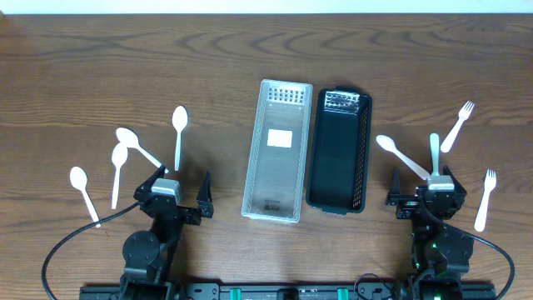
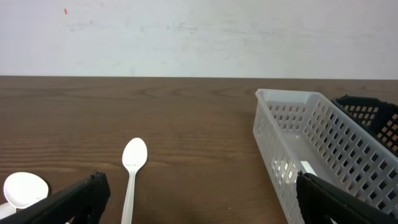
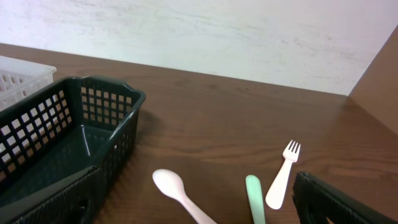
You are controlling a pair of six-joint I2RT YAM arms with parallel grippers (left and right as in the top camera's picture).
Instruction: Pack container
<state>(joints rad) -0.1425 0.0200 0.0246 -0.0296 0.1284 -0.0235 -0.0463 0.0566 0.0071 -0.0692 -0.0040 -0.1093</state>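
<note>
The left end effector stands wide and empty, and so does the right end effector. A spoon lies just ahead of the left one, a little left of centre. The empty white basket is ahead to its right. The likely first pick is to centre over the thin handle, pinch across it low against the worktop, and lift well clear of the basket wall.

white plastic spoons 5 | white plastic forks 2 | pale green utensil 1 | white slotted basket 1 | black slotted basket 1
</note>
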